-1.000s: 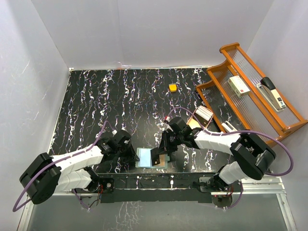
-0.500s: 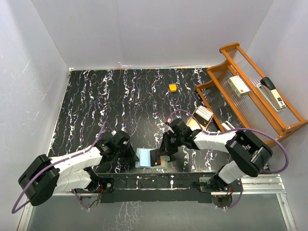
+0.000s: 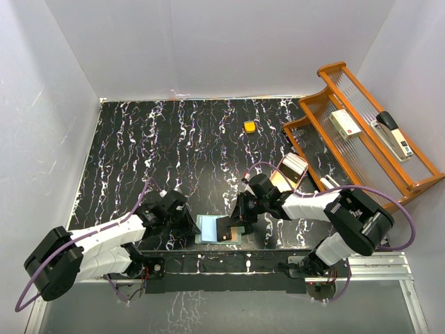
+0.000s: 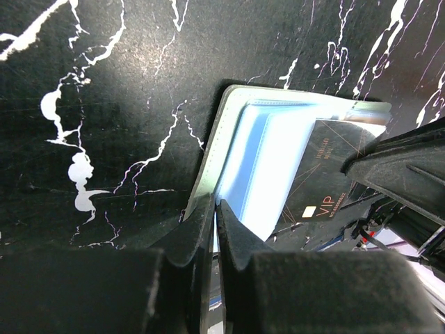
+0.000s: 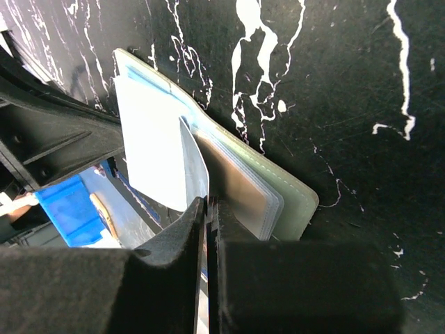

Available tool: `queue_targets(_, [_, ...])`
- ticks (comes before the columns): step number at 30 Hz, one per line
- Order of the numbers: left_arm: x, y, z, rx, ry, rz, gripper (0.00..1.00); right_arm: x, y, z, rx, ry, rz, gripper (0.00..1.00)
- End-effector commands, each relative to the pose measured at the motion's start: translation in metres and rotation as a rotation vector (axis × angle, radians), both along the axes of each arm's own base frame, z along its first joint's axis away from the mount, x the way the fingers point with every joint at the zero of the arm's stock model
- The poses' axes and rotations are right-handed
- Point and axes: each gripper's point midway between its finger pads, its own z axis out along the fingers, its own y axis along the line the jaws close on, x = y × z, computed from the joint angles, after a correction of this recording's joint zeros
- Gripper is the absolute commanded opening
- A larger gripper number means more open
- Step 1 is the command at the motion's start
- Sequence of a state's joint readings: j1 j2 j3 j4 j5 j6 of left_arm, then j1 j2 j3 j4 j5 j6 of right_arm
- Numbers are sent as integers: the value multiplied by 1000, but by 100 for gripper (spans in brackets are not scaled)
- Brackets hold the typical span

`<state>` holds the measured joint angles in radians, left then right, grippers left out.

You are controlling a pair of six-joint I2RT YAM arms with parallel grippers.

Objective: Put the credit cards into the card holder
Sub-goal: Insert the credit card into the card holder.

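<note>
Top external view shows the card holder lying open on the black marbled table, close to its near edge and between the two arms. The left gripper reaches it from the left, the right gripper from the right. From the left wrist, the left gripper has its fingers pressed nearly together on the near rim of the card holder, pinning that side flat with the pale blue lining facing up. A dark card printed with "VIP" slants over the holder's far half. From the right wrist, the right gripper is clamped on that dark card, seen almost edge-on and standing up from the open card holder beside its clear inner pockets. Whether the card's edge has entered a pocket cannot be told. In the overhead picture the dark card covers the holder's right part. Other cards, tan and pale, lie well apart to the right beside a wooden rack that carries a stapler. A small orange block sits farther back.
</note>
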<state>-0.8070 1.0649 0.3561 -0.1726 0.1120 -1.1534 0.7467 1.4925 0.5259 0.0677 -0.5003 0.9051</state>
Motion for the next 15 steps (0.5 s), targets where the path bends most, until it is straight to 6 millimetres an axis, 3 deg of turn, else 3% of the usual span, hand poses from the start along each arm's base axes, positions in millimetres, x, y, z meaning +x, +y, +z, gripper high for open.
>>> queue_targets(1, [-19,19,-19,71,69,0,5,4,2,1,27,-9,-25,0])
queue_targets(15, [-21,20,-21,70,72,1,5,11,11,6,58,-16,-36,0])
